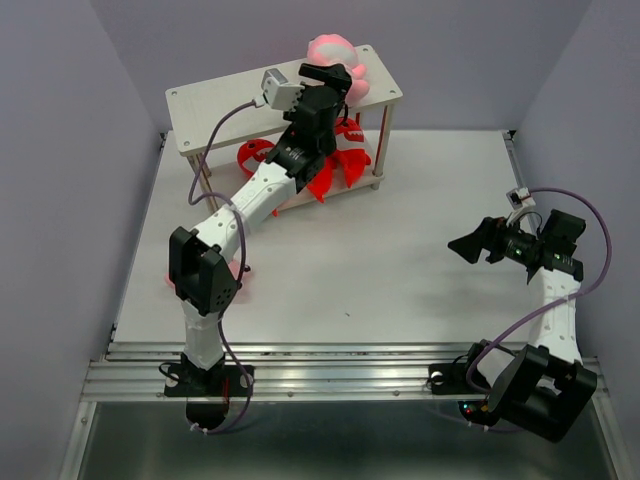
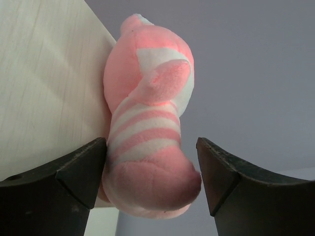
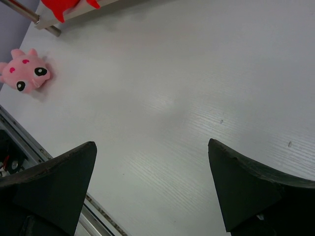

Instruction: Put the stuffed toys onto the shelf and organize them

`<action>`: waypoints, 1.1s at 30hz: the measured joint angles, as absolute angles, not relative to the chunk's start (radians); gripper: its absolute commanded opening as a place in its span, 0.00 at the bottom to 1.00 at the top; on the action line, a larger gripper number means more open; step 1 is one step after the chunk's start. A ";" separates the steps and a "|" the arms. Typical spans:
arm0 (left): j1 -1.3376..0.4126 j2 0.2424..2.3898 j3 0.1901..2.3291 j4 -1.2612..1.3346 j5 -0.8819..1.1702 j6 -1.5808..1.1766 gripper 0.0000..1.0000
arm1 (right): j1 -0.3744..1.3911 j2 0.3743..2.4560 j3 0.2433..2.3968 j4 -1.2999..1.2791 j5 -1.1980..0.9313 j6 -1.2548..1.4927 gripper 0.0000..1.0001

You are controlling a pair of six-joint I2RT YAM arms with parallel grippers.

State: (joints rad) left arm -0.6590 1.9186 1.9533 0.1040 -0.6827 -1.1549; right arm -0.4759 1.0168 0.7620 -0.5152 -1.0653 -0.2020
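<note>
From above, the left arm [image 1: 265,190] covers much of the shelf [image 1: 215,105]. The red sharks [image 1: 255,157] on the lower tier show only in pieces, so their number is unclear, and the second pink toy [image 3: 24,76], lying on the table [image 1: 400,270] near its left edge, is almost hidden behind that arm's elbow. The left gripper [image 2: 151,140] stands spread around the pink striped toy [image 2: 147,98], which sits toward the far right corner of the top tier at its edge; the pad on the shelf side [image 2: 81,167] may be brushing the plush, while the other stands just clear. The right gripper [image 3: 151,145] hangs wide apart over the table, holding nothing.
</note>
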 measured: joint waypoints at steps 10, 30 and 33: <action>-0.659 1.842 1.857 0.134 -0.628 -1.103 0.91 | -0.476 1.023 0.762 -0.515 -1.058 -0.206 1.00; -0.646 1.784 1.806 0.157 -0.601 -1.039 0.50 | -0.476 1.029 0.762 -0.515 -1.047 -0.207 1.00; -0.646 1.784 1.806 0.160 -0.589 -1.036 0.45 | -0.476 1.029 0.762 -0.515 -1.045 -0.210 1.00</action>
